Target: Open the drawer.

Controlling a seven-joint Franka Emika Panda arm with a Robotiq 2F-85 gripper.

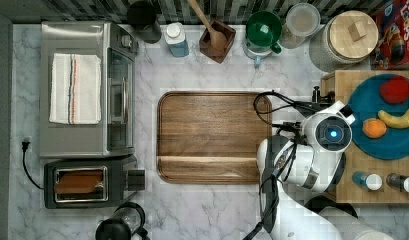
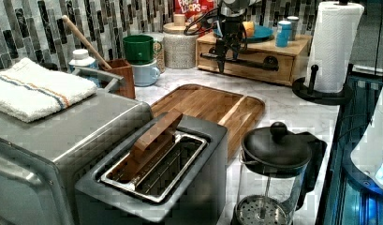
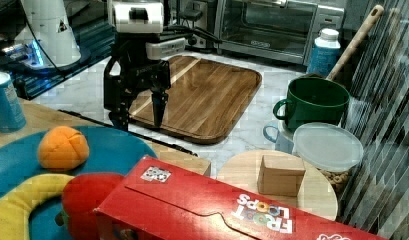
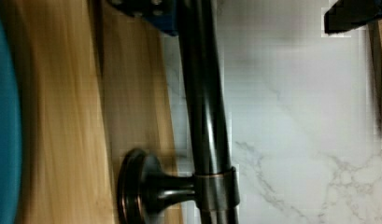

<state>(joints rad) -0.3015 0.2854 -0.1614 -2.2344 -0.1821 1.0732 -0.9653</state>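
Drawer [image 2: 254, 63]: sitting shut in the wooden stand at the top view's 3 o'clock; gripper [image 2: 225, 60] is hanging with fingers spread, straddling the bar handle [image 4: 205, 107], gripping nothing. It is needing to close squarely on the bar, then pull straight outward. Cutting board [image 1: 209, 136], lying toward 9 o'clock from the drawer, is probably limiting travel; paper towel roll [image 2: 333, 47] is standing clear.

front of drawer: bare marble counter [image 4: 296, 116] beside my handle bar [image 4: 202, 93], free room
cutting board [image 1: 209, 137]: flat, near drawer [image 2: 254, 63] front, low obstacle
paper towel roll [image 2: 332, 47]: upright at the left view's right of drawer, blocks that side
my gripper [image 2: 228, 49]: fingers apart, astride the bar
jar [image 2: 180, 44]: crowds drawer's other end
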